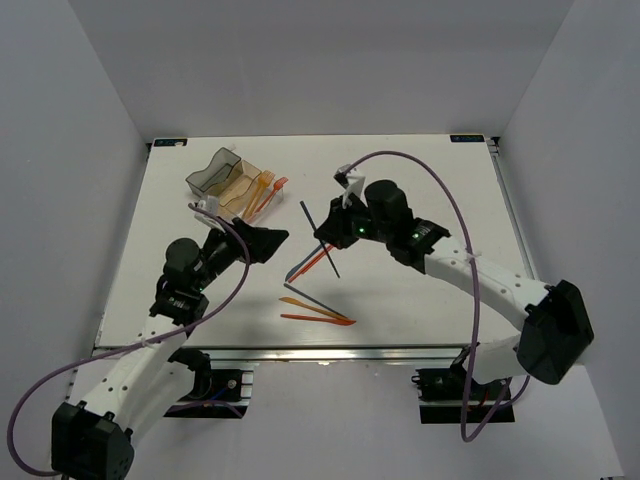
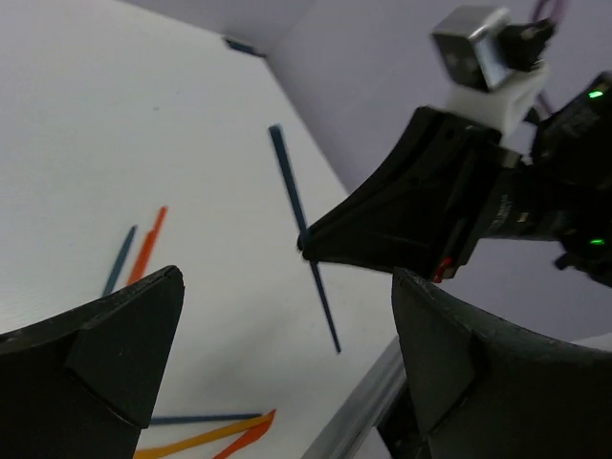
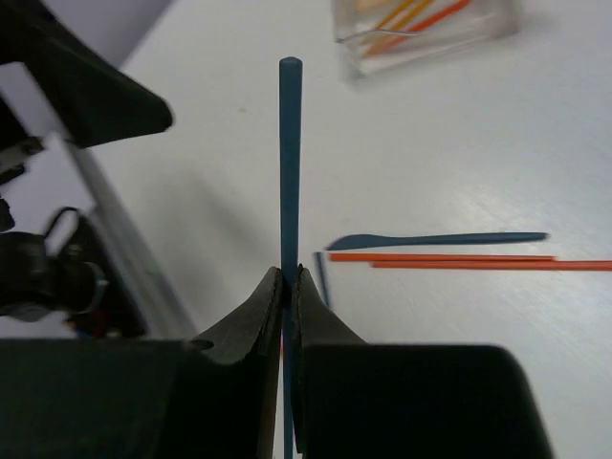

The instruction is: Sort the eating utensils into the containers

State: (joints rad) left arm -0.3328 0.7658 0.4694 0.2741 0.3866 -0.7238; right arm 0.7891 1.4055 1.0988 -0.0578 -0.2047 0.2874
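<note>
Right gripper fingertips pressed together on a dark blue utensil, pinching it part-way along the shaft. Long end sticks out past the tips, rounded at its end; about as long a length runs out on the other side of the fingers. Fork, knife or spoon: cannot tell. From above, the held piece lies slantwise across the gripper, over the middle of the table, raised off the surface.

Left gripper jaws spread wide, holding nothing and touching nothing. It points toward the right gripper, just beside it; the held utensil crosses the gap as seen between its fingers.

On the table under the right gripper: one blue piece beside two orange ones, lying parallel. Nearer the arm bases, a second cluster of dark, yellow-orange and red-orange pieces, fanned, tips close together.

Containers at far left of the table: grey, amber, clear in a row. Clear bin holds several orange utensils.
</note>
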